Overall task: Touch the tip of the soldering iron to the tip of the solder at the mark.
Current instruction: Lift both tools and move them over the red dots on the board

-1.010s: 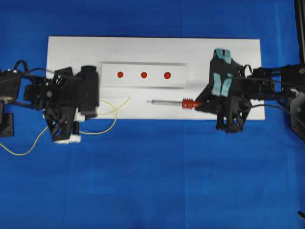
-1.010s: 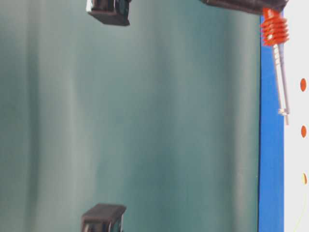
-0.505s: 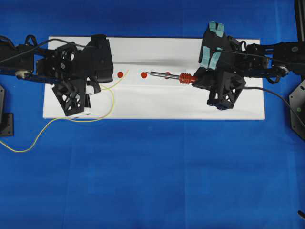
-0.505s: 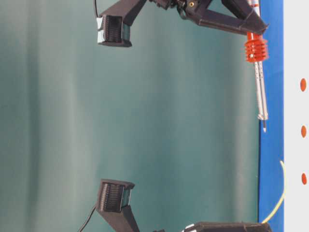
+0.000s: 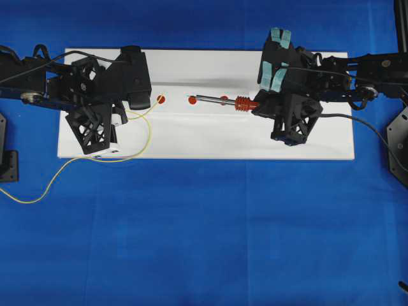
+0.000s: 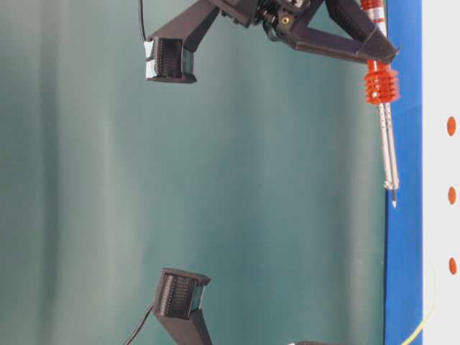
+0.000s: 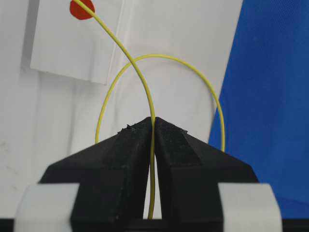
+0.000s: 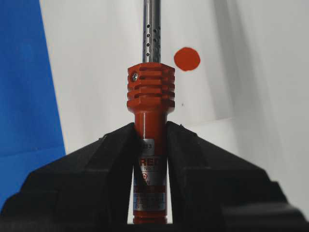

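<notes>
The soldering iron [image 5: 220, 100] lies level over the marked strip. My right gripper [image 5: 258, 107] is shut on its orange-red handle [image 8: 150, 92]. Its dark tip [image 6: 393, 203] hovers over the left edge of the middle red mark [image 5: 192, 99]. My left gripper [image 7: 153, 121] is shut on the yellow solder [image 7: 140, 82]. The wire curves up from the fingers, and its free end crosses the left red mark [image 7: 81, 8]. In the overhead view the solder [image 5: 148, 109] ends at that left mark [image 5: 160, 99], apart from the iron's tip. A third mark [image 8: 187, 59] shows beside the iron's shaft.
A white board [image 5: 204, 140] on blue cloth [image 5: 204, 229] carries the paper strip with the marks. The solder's loose length [image 5: 38, 191] loops off the board's front left edge. The iron's black cord [image 5: 366, 122] trails right.
Both arms have moved from the board's front edge to the marked strip. The iron has gone left along the marks. The solder's end has come over the left mark.
</notes>
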Controlling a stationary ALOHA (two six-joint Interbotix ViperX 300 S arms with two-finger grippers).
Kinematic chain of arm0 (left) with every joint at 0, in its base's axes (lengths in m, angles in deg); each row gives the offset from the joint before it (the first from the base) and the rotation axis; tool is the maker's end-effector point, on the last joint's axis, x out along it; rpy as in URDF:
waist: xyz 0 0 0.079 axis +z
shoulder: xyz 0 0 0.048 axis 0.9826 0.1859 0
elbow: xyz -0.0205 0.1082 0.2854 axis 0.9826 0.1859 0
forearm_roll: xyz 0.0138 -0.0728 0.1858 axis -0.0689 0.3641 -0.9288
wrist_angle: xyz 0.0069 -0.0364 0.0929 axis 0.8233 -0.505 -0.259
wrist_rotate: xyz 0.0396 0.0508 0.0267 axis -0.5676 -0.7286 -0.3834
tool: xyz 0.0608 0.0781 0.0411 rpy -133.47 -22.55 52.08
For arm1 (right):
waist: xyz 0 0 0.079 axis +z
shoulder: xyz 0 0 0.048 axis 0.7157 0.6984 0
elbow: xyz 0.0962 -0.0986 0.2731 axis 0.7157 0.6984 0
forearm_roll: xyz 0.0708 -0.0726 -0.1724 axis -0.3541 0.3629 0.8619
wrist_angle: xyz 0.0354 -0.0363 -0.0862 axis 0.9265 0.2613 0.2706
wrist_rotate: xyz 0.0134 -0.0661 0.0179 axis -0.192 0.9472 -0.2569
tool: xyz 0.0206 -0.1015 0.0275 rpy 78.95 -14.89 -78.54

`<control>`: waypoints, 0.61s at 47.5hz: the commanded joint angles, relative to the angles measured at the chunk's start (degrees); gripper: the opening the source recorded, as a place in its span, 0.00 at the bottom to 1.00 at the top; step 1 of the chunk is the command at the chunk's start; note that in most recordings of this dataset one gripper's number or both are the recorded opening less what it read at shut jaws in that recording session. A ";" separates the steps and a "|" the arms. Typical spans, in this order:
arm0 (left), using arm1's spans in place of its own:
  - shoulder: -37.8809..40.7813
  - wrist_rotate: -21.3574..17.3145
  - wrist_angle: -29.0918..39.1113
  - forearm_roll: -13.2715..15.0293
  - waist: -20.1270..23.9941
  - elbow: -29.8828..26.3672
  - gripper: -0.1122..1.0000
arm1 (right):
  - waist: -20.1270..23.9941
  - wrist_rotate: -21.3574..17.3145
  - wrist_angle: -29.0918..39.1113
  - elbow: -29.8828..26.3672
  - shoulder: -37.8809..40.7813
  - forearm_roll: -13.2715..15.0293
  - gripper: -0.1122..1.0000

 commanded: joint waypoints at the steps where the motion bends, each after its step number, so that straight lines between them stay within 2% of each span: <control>1: -1.49 0.09 0.00 -0.18 -0.09 -0.09 0.12 | 0.00 0.00 -0.18 -1.85 -0.26 0.09 0.16; 29: 0.53 0.44 -3.69 -0.18 -1.49 1.32 0.12 | -0.09 0.00 -0.35 -1.93 -0.18 0.09 0.16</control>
